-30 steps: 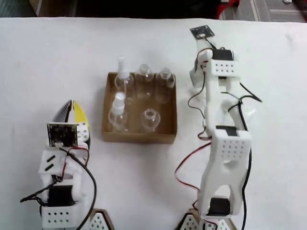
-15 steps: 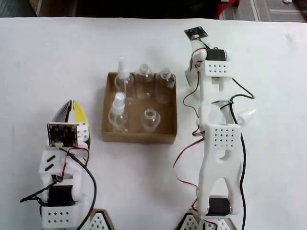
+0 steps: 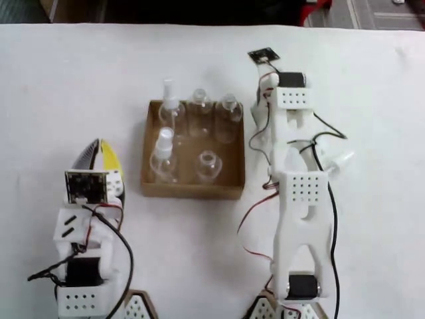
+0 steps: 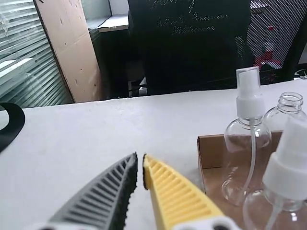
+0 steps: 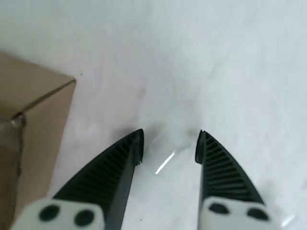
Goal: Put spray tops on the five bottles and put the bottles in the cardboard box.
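Note:
The cardboard box (image 3: 192, 187) sits mid-table with several clear bottles inside. Two wear white spray tops, one at the back left (image 3: 169, 106) and one at the front left (image 3: 163, 156). Three are uncapped (image 3: 199, 101) (image 3: 228, 106) (image 3: 208, 163). A loose spray top (image 3: 342, 159) lies on the table right of the right arm. My right gripper (image 5: 168, 141) is open over bare table just right of the box's corner (image 5: 38, 115). Left of the box rests my left gripper (image 3: 99, 151) (image 4: 140, 165), grey and yellow fingers shut with nothing between them. The left wrist view shows a capped bottle (image 4: 244, 139) beside an uncapped one (image 4: 289, 108).
The right arm (image 3: 299, 193) stretches along the box's right side with loose red and black wires (image 3: 255, 206). White table surface spreads left of the box and behind it. A dark chair stands beyond the far table edge (image 4: 192, 48).
The right arm has swung left toward the box, and its wrist has shifted left and slightly nearer. The loose spray top now shows fully beside it. The left arm has kept still.

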